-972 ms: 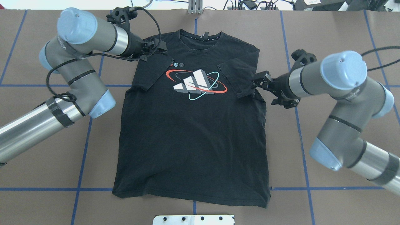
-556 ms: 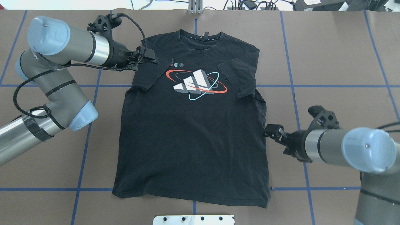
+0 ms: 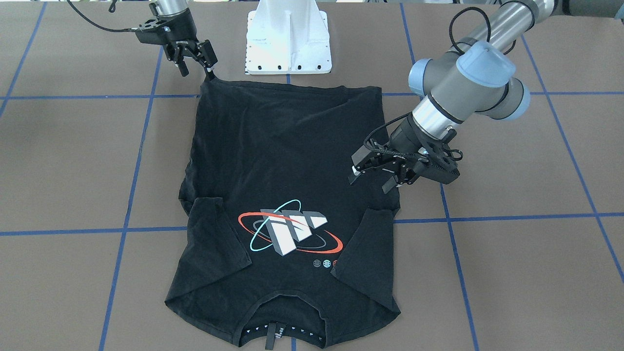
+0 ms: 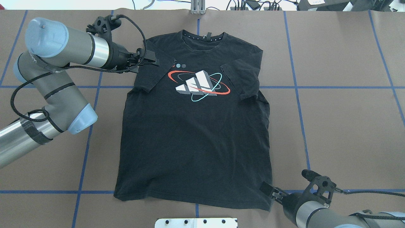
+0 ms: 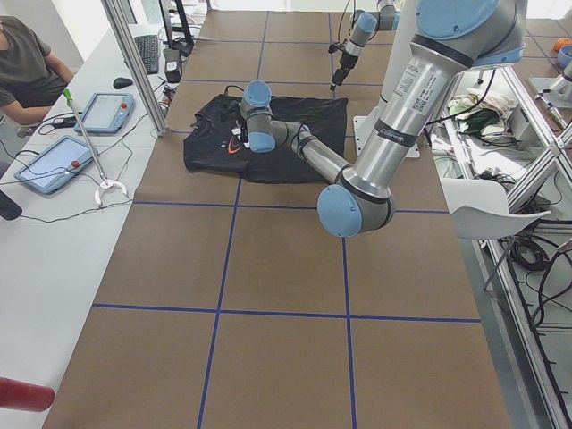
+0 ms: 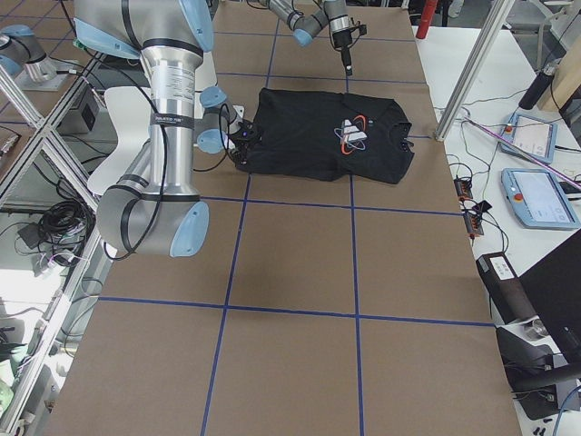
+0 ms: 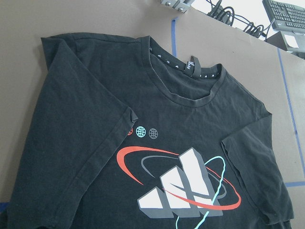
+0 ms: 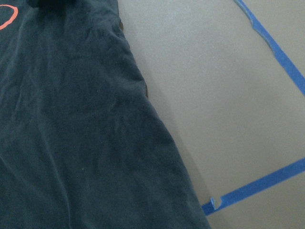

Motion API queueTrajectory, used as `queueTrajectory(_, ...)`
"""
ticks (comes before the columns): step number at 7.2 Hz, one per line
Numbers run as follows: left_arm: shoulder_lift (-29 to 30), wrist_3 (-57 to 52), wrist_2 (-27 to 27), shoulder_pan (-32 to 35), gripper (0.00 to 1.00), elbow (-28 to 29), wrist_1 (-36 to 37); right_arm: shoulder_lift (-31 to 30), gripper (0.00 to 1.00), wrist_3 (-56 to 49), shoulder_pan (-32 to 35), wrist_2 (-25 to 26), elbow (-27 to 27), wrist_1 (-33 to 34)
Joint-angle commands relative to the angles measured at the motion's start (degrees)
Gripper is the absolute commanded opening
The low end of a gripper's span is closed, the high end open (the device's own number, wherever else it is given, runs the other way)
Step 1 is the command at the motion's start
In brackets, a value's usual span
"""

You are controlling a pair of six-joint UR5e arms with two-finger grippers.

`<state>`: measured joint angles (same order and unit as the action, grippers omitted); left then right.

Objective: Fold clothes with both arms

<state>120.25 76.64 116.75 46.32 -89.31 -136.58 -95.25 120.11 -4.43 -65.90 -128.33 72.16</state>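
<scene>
Now the T-shirt's (image 4: 196, 133) folded sleeve lies under the left gripper (image 3: 370, 176), whose jaws are apart. The hem corner lies beside the right gripper (image 3: 197, 68), also spread and empty.

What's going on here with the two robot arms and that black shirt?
A robot is folding a black T-shirt, which lies print-up on the table with both sleeves already folded in. The left hand hovers open by one sleeve; the right hand sits open at a bottom hem corner. Neither grips the cloth yet.

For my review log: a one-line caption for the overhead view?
Black T-shirt lies flat, sleeves folded in; left gripper by one sleeve, right gripper at a hem corner.
</scene>
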Motion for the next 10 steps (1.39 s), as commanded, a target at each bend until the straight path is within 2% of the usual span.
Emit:
queueTrajectory(1, -0.4, 0.0, 0.0, 0.0, 1.00, 0.0, 0.0, 2.7, 0.99, 5.5, -3.7, 1.2, 1.8, 0.5)
queueTrajectory(2, -0.4, 0.0, 0.0, 0.0, 1.00, -0.1, 0.0, 5.4, 0.99, 5.7, -3.7, 1.3, 5.0, 0.5)
queueTrajectory(4, -0.5, 0.0, -0.1, 0.0, 1.00, 0.0, 0.0, 4.6, 0.99, 5.8, -3.7, 1.3, 5.1, 0.5)
queueTrajectory(7, -0.5, 0.0, -0.1, 0.0, 1.00, 0.0, 0.0, 4.5, 0.84, 5.7, -3.5, 1.4, 6.4, 0.6)
queueTrajectory(8, -0.5, 0.0, -0.1, 0.0, 1.00, 0.0, 0.0, 4.5, 0.69, 5.7, -3.5, 1.5, 6.9, 0.6)
queueTrajectory(9, -0.5, 0.0, -0.1, 0.0, 1.00, 0.0, 0.0, 4.4, 0.01, 5.8, -3.3, 1.7, 6.3, 0.6)
queueTrajectory(10, -0.5, 0.0, -0.1, 0.0, 1.00, 0.0, 0.0, 4.3, 0.00, 5.8, -3.2, 1.5, 6.2, 0.6)
